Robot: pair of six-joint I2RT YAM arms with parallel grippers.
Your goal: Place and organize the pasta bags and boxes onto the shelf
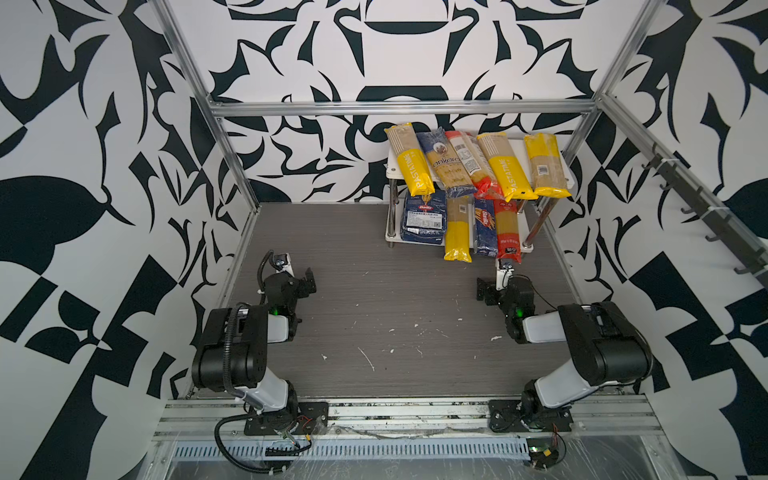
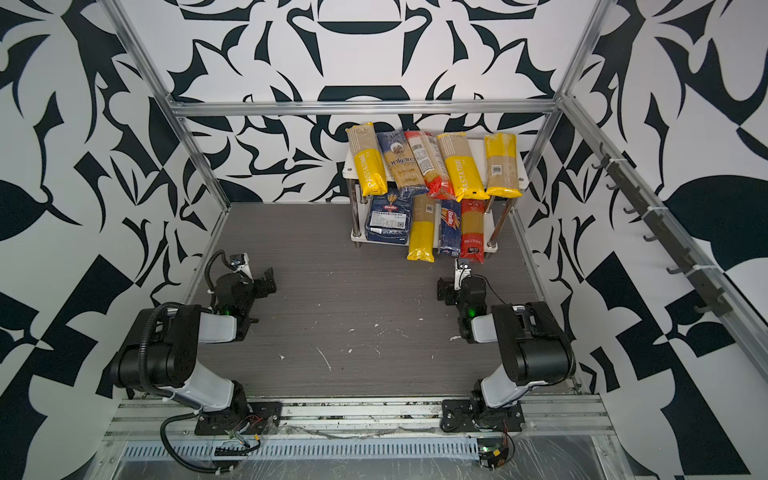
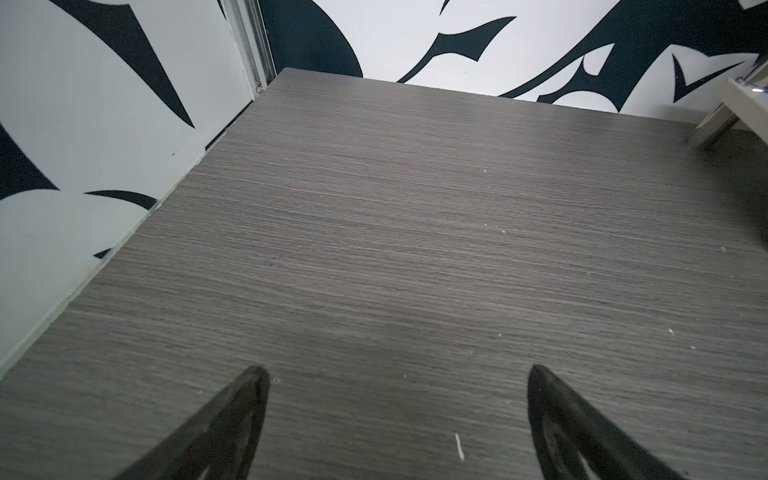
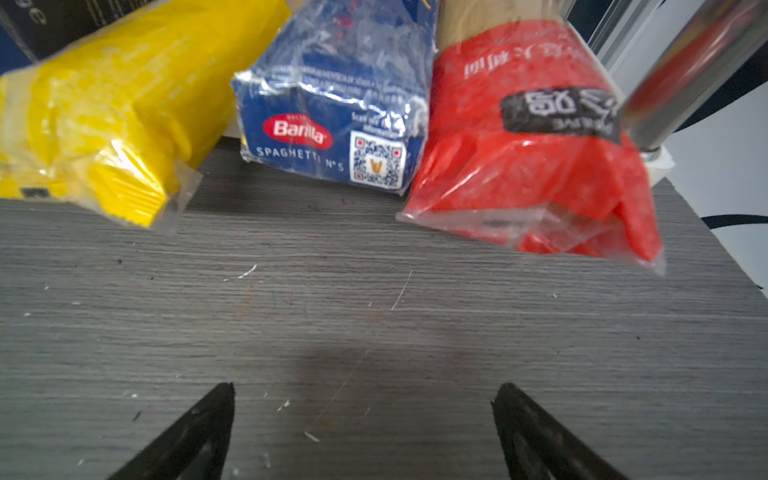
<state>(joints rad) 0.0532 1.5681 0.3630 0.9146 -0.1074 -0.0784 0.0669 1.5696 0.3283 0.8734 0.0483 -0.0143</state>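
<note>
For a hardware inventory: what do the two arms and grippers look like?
The left arm and right arm have black joint housings, light-grey links and a green wrist light. A ribbed black cable loops along the left one. The left gripper and right gripper have black, tapering, pointed fingers.

Five bags across shelf top, two Barilla boxes, two bags below

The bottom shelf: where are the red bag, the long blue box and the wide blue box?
Red plastic spaghetti bag (image 4: 532, 174): right wrist view, red end.
Long navy Barilla box (image 4: 297, 131): right wrist view, red logo.
Wide navy Barilla box (image 1: 424, 221): in a top view, white label.
</note>
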